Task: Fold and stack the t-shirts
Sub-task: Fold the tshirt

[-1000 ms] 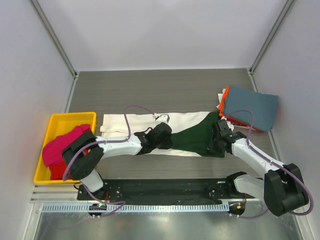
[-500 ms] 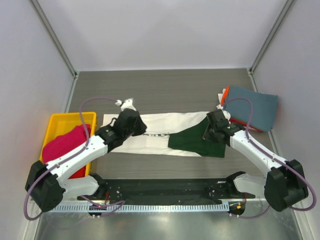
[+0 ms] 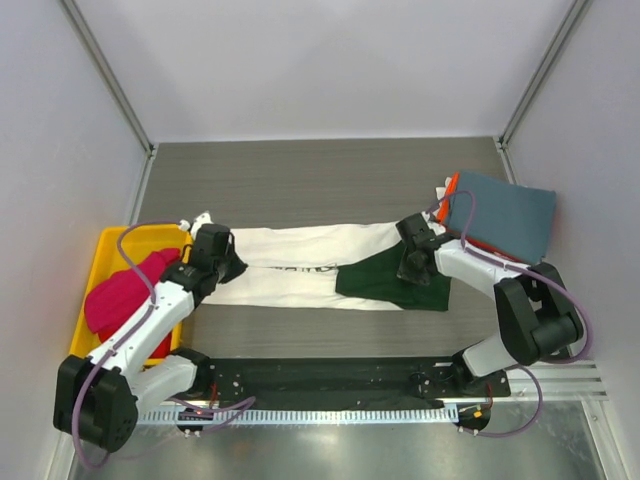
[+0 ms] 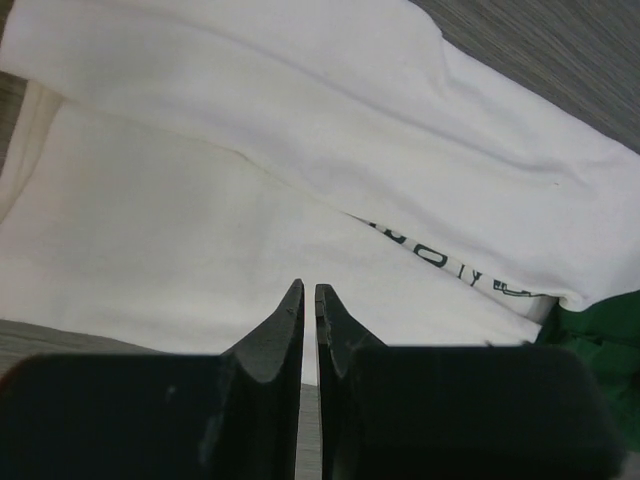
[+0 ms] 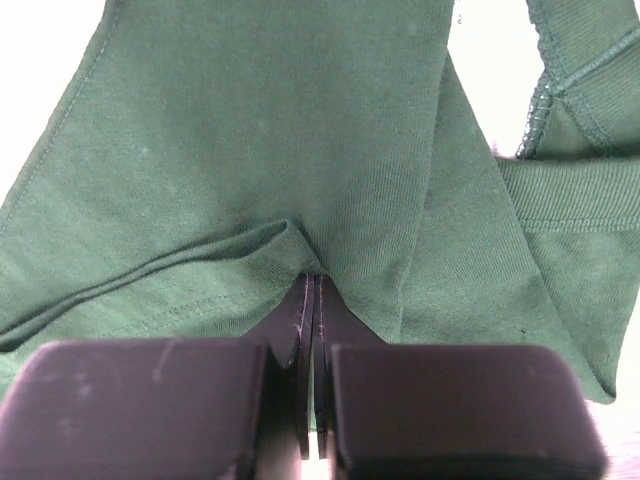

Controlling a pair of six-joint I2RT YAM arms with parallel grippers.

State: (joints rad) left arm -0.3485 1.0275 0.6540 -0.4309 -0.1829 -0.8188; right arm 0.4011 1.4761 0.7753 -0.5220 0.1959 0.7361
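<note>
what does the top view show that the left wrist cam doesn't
Only the top view: the bin holding a magenta shirt, the blue-topped stack at the right, and the right gripper down on the green cloth. Only the left wrist: the left gripper close up, jaws nearly closed with a thin gap, over the cloth's near edge, and the print large, partly tucked under a fold. Both: the cream shirt laid flat, green at one end.
</note>
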